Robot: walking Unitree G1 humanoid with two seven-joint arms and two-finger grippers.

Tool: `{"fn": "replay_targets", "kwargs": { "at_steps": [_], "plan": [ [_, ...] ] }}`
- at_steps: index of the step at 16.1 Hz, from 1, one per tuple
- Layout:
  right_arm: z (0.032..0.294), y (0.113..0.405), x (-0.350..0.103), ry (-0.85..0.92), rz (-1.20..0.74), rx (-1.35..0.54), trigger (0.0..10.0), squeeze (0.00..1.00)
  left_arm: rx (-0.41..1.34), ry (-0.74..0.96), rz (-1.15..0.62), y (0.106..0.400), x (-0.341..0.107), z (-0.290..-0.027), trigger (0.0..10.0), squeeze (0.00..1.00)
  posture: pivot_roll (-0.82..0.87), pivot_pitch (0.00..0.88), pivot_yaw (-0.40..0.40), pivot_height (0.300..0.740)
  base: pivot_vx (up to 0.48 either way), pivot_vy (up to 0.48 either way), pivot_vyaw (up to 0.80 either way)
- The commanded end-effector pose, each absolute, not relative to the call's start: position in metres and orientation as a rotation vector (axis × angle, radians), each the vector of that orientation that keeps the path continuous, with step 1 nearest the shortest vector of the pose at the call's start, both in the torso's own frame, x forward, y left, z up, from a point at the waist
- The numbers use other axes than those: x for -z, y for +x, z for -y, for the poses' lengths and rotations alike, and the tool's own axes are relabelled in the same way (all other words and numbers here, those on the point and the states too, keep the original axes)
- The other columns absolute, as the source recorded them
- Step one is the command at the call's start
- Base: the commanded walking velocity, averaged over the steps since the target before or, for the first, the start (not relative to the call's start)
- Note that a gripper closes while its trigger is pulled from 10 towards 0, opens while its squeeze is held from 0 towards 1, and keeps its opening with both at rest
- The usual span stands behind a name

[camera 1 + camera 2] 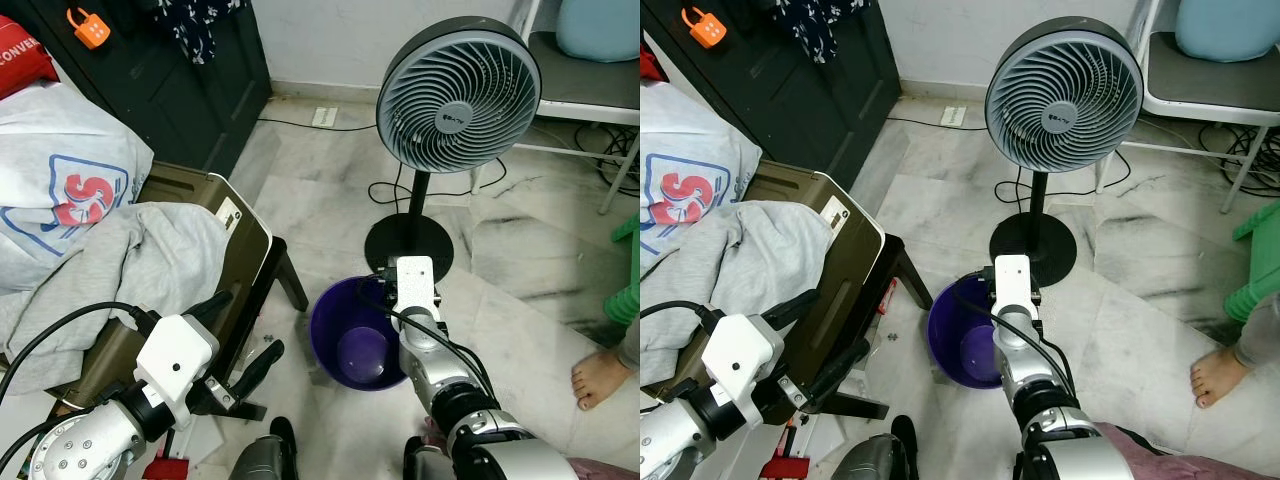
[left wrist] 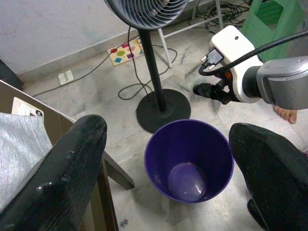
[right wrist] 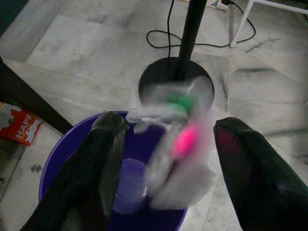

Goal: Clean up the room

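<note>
So the right gripper (image 3: 166,144) is parked over the purple bin (image 1: 362,333), fingers spread apart, and there's a blurry bit of clear wrapper with pink and green on it (image 3: 179,140) sitting between them but not pinched by either finger, above the bin's mouth. Looks to me like it's dropping in, though the blur makes it hard to be sure. The left gripper (image 2: 168,159) is wide open too, holding nothing, hanging near the brown table (image 1: 215,262) just beside the bin.

Progress-wise: I'd call it early. The bin looks bare inside at the bottom, so this wrapper may be the first thing going in. Left to do: a small red packet (image 3: 17,126) on the floor by the table leg, plus the clothes piled on the table.

Count: one bin, one standing fan (image 1: 458,95), one chair, one wrapper, one red packet, one grey garment (image 1: 120,262) and one white printed one (image 1: 60,195). One person's bare foot (image 1: 598,378) off to the right
</note>
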State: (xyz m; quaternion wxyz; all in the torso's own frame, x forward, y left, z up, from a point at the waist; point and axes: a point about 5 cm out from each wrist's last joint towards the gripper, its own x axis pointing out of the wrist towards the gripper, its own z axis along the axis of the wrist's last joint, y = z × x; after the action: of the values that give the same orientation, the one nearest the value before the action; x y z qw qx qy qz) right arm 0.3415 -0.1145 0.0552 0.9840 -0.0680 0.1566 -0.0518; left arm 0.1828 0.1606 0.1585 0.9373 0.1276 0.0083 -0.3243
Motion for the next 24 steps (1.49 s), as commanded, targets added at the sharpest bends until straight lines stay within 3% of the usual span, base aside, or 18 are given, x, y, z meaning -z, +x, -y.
{"fn": "replay_targets", "kwargs": {
  "at_steps": [1, 6, 12, 14, 18, 24],
  "plan": [
    [0.107, 0.338, -0.05, -0.124, -0.335, 0.093, 10.0, 1.0, 0.651, 0.272, -0.044, 0.182, -0.155, -0.163, 10.0, 0.0, 0.18, 0.316, 0.159, 0.74, 0.0, 0.0, 0.0],
    [0.105, 0.339, -0.053, -0.107, -0.316, 0.084, 10.0, 1.0, 0.651, 0.277, -0.037, 0.186, -0.155, -0.163, 10.0, 0.0, 0.18, 0.302, 0.158, 0.74, 0.0, 0.0, 0.0],
    [0.098, 0.348, -0.082, -0.093, -0.166, -0.041, 10.0, 1.0, 0.632, 0.238, 0.085, 0.219, -0.161, -0.144, 10.0, 0.0, 0.09, 0.186, 0.113, 0.74, 0.0, 0.0, 0.0],
    [0.105, 0.348, -0.089, -0.118, -0.126, -0.07, 10.0, 1.0, 0.62, 0.223, 0.136, 0.236, -0.166, -0.135, 10.0, 0.0, 0.05, 0.126, 0.091, 0.74, 0.0, 0.0, 0.0],
    [0.142, 0.333, -0.117, -0.239, 0.043, -0.018, 10.0, 1.0, 0.487, 0.091, 0.217, 0.269, -0.174, -0.137, 10.0, 0.0, -0.05, 0.0, 0.058, 0.74, 0.0, 0.0, 0.0],
    [0.163, 0.306, -0.141, -0.291, 0.139, -0.011, 10.0, 1.0, 0.374, 0.053, 0.257, 0.291, -0.169, -0.131, 10.0, 0.0, -0.1, 0.0, 0.035, 0.74, 0.0, 0.0, 0.0]
  ]
}}
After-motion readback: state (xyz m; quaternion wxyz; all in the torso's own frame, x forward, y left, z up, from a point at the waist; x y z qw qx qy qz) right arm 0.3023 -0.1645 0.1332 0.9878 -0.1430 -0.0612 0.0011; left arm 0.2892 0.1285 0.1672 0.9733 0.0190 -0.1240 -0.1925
